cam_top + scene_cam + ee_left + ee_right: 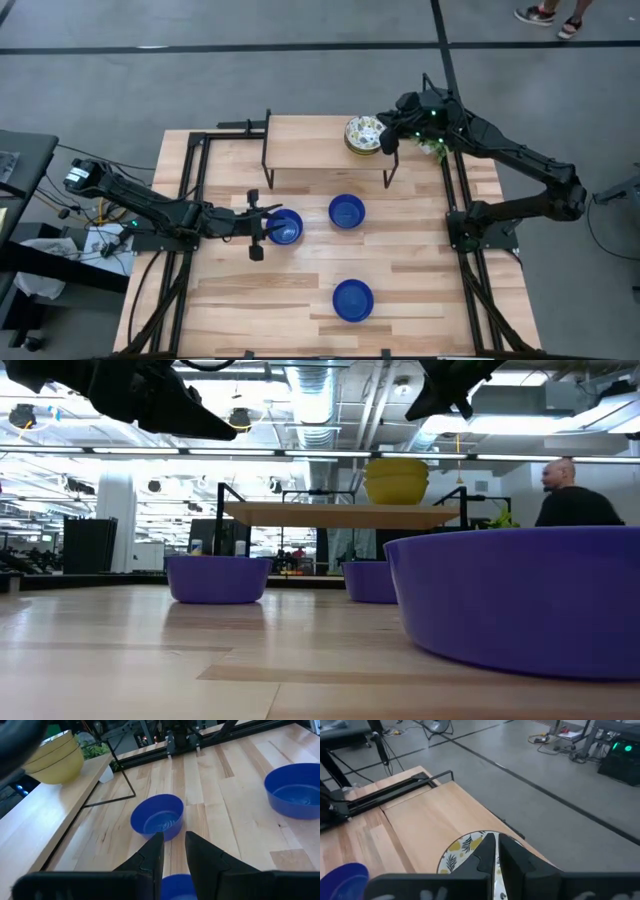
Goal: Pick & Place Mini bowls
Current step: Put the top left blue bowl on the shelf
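Note:
Three blue mini bowls stand on their bases on the table: one [287, 228] under my left gripper [268, 228], one in the middle [346, 211], one near the front edge [352, 300]. Cream floral bowls sit stacked [363, 133] on a raised wooden shelf [310, 145]. My left gripper [173, 842] hovers over the left bowl's rim [175, 887], fingers a narrow gap apart. In the low view that bowl [218, 578] sits below the arm, untouched. My right gripper [498, 842] is shut, above the stack's right edge [462, 847].
The shelf stands on thin black legs [268, 160] over the table's far half. A small green plant [433, 148] is by the right gripper. Black rails [190, 180] run along both table sides. A person [575, 500] stands beyond the table.

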Robot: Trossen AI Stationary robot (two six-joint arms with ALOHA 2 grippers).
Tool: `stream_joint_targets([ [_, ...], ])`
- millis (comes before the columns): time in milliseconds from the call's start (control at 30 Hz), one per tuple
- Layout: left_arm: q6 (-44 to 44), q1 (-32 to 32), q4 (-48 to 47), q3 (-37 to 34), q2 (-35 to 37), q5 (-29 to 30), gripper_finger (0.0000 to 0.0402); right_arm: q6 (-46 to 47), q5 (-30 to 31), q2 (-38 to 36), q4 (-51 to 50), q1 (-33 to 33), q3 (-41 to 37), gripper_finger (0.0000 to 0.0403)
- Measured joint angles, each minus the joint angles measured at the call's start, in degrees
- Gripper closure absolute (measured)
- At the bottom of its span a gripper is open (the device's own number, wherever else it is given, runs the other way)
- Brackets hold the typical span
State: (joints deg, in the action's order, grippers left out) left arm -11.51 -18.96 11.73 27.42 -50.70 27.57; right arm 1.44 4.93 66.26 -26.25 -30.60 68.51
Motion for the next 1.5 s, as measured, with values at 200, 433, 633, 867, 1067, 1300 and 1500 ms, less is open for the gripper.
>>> stream_joint_targets([
  [200, 0.02, 0.00, -0.04, 0.00, 0.00, 0.00, 0.0323, -0.01, -0.04, 0.00, -0.03, 0.25, 0.00, 0.0392],
  [433, 0.26, 0.00, -0.13, 0.00, 0.00, 0.00, 0.0323, -2.75, -0.07, -1.25, -0.92, 4.02, 0.00, 0.0392],
  [633, 2.44, 0.00, -0.50, 0.00, -0.91, -0.11, 0.0323, -4.33, -0.04, -6.15, -1.15, 11.77, -2.79, 0.0392],
  [867, 6.19, -0.02, -2.84, -1.01, -4.06, -3.71, 0.0323, -1.29, 4.25, -17.52, 8.94, 25.61, -18.94, 0.0392],
  [1067, 12.68, -0.03, -9.98, 2.49, -8.29, -10.46, 0.0323, 0.04, 8.16, -22.44, 23.22, 40.06, -33.78, 0.0392],
  [1300, 13.99, -1.66, -17.40, 6.56, -15.87, -16.88, 0.0309, -0.49, 15.58, -20.47, 29.58, 48.72, -37.94, 0.0392],
  [1500, 13.33, -1.64, -17.79, 6.60, -20.33, -14.09, 0.0291, -1.81, 16.24, -18.15, 32.83, 51.85, -37.94, 0.0392],
])
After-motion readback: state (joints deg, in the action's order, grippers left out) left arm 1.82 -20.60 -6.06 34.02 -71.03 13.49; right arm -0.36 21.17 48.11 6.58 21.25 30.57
